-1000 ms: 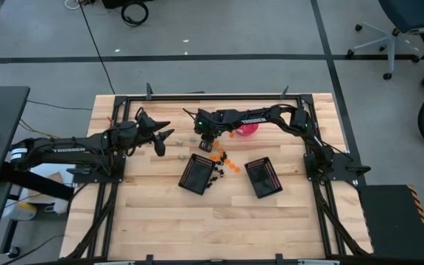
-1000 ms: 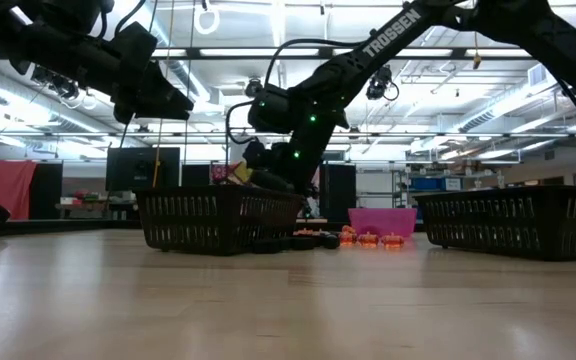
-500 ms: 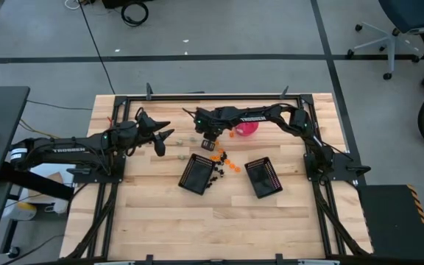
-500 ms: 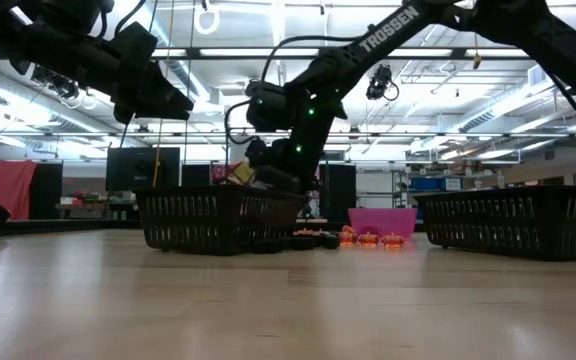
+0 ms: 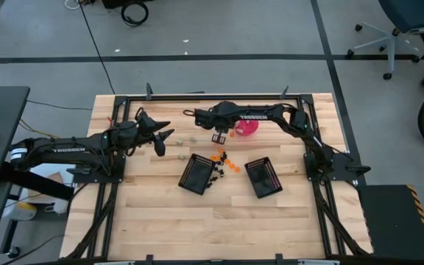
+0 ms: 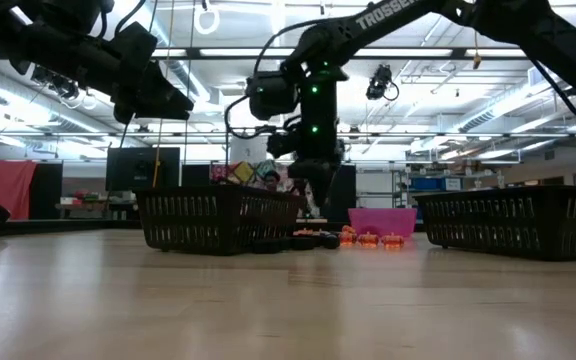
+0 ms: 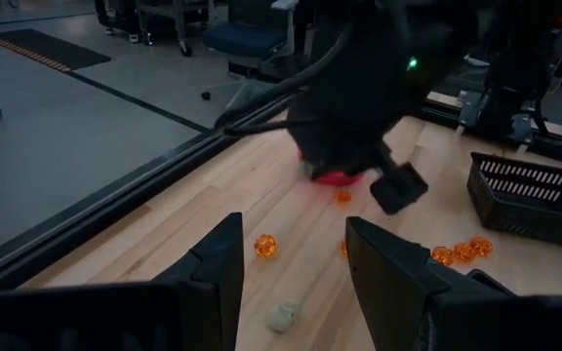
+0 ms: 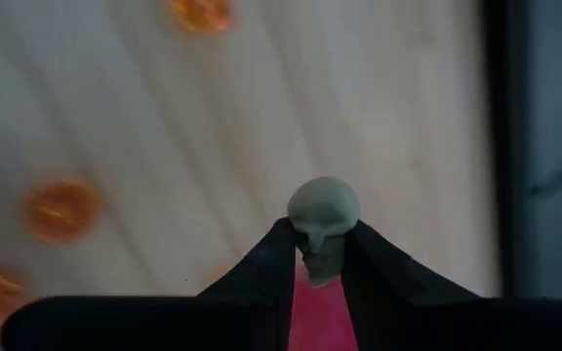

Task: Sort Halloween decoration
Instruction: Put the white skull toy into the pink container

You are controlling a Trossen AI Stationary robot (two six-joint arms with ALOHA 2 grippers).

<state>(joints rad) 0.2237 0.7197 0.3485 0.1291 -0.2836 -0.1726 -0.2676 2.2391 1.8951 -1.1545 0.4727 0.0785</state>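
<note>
A wooden table carries two black baskets: the left basket and the right basket. Orange pieces lie scattered between them. A pink bowl sits nearer the far edge. The right gripper hangs just beside the bowl, above the scatter. The left gripper waits, well apart from the baskets.

Grey floor with dark tape lines, blue office chair, ceiling strip lights
</note>
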